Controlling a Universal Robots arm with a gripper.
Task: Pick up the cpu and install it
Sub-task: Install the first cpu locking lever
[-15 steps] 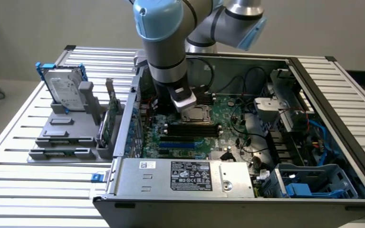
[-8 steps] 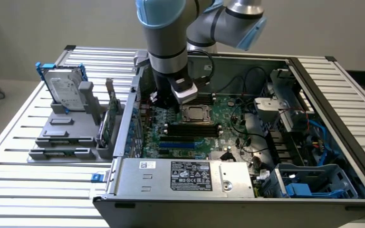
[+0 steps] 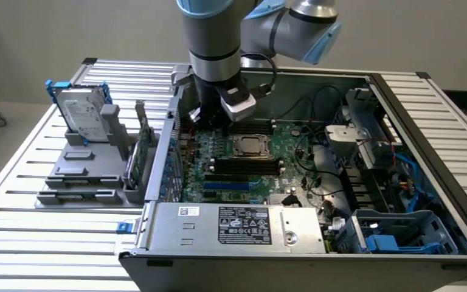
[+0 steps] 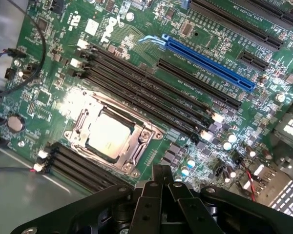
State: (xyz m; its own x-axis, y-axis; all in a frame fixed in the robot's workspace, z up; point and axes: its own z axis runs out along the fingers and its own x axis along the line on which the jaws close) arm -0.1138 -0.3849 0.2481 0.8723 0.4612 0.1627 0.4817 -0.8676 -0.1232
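Pale silvery metal catches the light at the middle of the exterior view, where we see the cpu [image 3: 248,145] lying flat inside the dark metal-framed socket [image 3: 249,137] of the green motherboard [image 3: 217,159]; in the wrist view the same chip [image 4: 109,135] sits left of centre, squared up within the frame [image 4: 136,161], its top so bright that we cannot read any marking on it. It looks small, flat and square, seated level with no corner lifted, which we judge to mean it is already in place in the socket. The gripper [image 4: 162,171] shows at the lower centre of the wrist view, its fingers pressed together with nothing between them, clear of the chip and hanging above the board. In the exterior view the arm [image 3: 214,36] comes down from the upper centre of the frame into the open computer case [image 3: 428,128], which lies on its side on the slatted table [image 3: 22,201], presumably so the board faces upward for reach from above. At the left of that frame a grey fixture [image 3: 83,173] props up a hard drive [image 3: 81,114], well apart from the board. Black memory slots [image 4: 151,90] and a long blue expansion slot [image 4: 210,66] run beside the socket.
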